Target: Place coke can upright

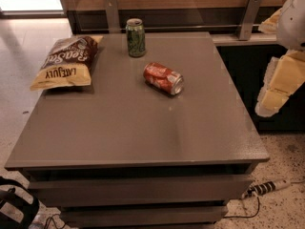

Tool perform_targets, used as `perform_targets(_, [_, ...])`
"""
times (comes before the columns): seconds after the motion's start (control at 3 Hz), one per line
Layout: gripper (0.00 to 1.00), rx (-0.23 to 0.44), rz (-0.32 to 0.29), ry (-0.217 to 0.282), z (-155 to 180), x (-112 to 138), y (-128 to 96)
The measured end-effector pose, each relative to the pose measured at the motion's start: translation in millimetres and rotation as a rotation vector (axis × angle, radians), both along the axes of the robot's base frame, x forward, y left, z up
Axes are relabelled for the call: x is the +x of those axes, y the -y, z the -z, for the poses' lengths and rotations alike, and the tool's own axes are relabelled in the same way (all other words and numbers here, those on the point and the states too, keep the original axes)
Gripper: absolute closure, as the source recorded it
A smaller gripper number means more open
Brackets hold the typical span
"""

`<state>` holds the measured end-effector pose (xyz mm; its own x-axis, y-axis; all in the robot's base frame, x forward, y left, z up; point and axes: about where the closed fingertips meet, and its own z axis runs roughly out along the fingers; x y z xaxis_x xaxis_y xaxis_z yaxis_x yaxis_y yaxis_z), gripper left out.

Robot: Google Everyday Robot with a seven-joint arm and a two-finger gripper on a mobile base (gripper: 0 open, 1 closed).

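Note:
The coke can is a red can with white markings and a silver end. It lies on its side on the grey table, a little behind the middle, with its silver end facing front right. The gripper's open cream fingers and white wrist show at the right edge, beside the table and well right of the can.
A green can stands upright at the back of the table, behind and left of the coke can. A chip bag lies at the back left. A wall with metal brackets runs behind. A power strip lies on the floor.

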<state>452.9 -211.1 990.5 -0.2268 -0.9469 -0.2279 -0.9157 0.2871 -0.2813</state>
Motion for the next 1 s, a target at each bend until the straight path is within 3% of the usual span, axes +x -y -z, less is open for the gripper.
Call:
perform_targets(0.67, [0.0, 0.047, 0.144, -0.024, 0.3, 60.7, -17.5])
perform_targets(1.0, [0.0, 0.094, 0.181, -0.033, 3.8, 92.3, -31.0])
